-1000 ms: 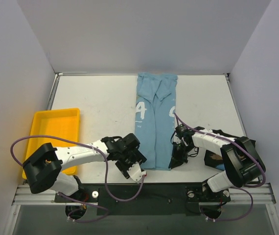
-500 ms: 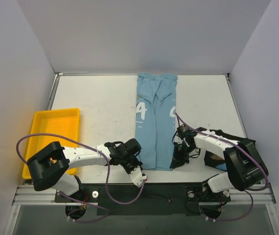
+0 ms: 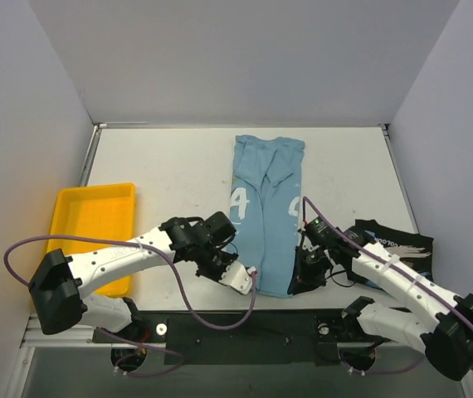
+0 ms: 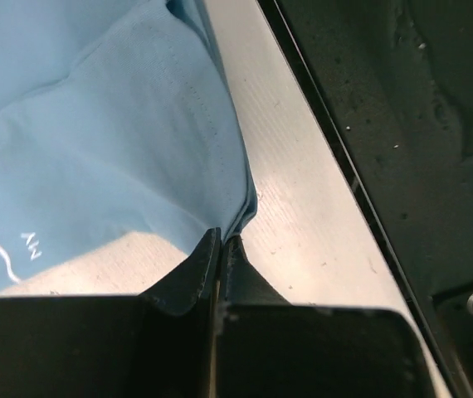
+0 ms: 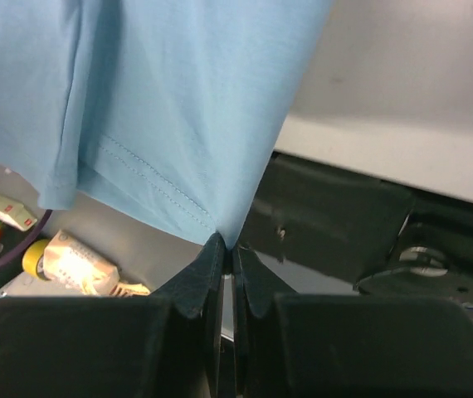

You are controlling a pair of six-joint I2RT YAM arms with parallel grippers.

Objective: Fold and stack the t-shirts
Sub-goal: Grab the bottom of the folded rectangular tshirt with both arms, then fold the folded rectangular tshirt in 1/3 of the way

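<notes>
White table (image 3: 162, 166), grey walls. Mid-table: light blue t-shirt (image 3: 265, 224), long strip. left gripper (image 4: 220, 240) clenched on near-left hem corner; right gripper (image 5: 226, 246) clenched on near-right. Step: end-over fold. Next, likely: carry hem toward collar, arms level. black t-shirt (image 3: 398, 245) lies right.

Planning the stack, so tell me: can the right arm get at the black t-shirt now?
Probably not yet: the right tool is shut on the blue t-shirt at its near corner. The black t-shirt lies close beside it, so reach looks fine once freed.
</notes>
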